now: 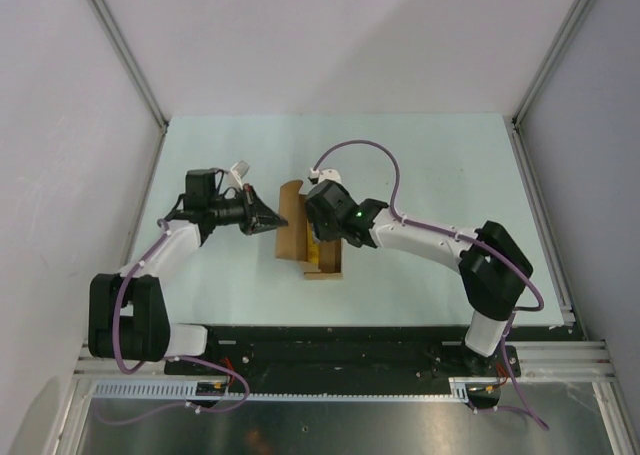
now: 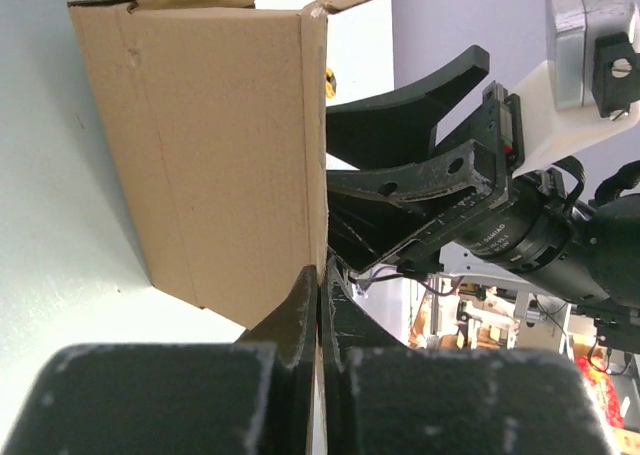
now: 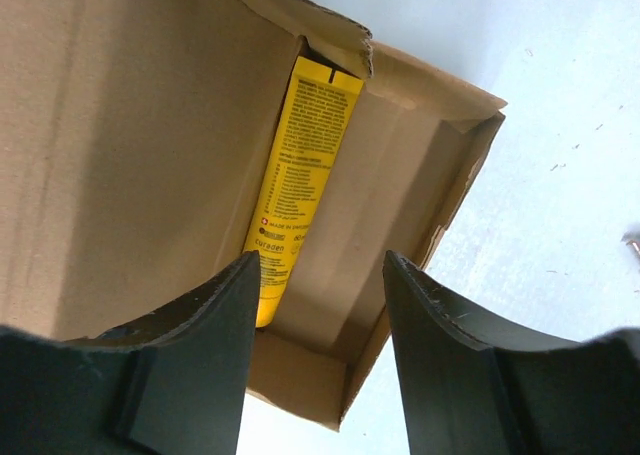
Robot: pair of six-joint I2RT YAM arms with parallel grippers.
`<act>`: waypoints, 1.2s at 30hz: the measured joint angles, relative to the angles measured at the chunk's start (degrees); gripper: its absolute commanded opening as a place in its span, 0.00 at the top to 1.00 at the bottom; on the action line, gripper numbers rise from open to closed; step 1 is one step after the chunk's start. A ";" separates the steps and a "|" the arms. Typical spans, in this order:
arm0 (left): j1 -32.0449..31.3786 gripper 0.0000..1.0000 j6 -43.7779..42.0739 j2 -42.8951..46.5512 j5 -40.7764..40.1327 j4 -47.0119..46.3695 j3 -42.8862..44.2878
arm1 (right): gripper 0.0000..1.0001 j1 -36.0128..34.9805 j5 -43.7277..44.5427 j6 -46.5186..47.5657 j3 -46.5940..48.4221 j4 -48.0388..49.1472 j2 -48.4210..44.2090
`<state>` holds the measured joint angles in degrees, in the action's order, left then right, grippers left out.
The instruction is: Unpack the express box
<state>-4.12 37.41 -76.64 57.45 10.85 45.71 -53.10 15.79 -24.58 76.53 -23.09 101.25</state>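
Observation:
The express box (image 1: 291,231) is a brown cardboard carton lying open in the middle of the table. My left gripper (image 1: 272,221) is shut on the box's raised side flap (image 2: 318,95), and the cardboard edge runs between its closed fingers (image 2: 300,310). My right gripper (image 3: 320,265) hangs open over the open box (image 3: 130,155), its fingers pointing down into it. Inside, a slim yellow item with black print (image 3: 300,165) lies along the left wall, and the left fingertip (image 3: 215,315) overlaps its near end. Nothing sits between the right fingers.
The pale green table (image 1: 430,165) is bounded by white walls with metal posts (image 1: 125,55). The arm bases stand on the black rail (image 1: 330,350) at the near edge. In the left wrist view the right arm's gripper (image 2: 400,125) shows just behind the flap.

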 measured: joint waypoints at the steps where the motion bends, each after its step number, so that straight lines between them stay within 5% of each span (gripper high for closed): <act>1: 0.00 1.00 0.02 0.00 -0.02 0.02 -0.31 | 0.41 -0.11 -0.09 -0.04 0.00 0.00 0.00; 36: 4.04 1.00 0.04 1.81 2.78 -3.32 -7.91 | 0.43 0.02 -10.60 -2.69 1.33 2.69 11.61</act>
<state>-0.08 37.45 -74.83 60.23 7.53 37.80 -53.08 5.19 -27.27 77.87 -20.40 112.86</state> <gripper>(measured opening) 0.007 0.608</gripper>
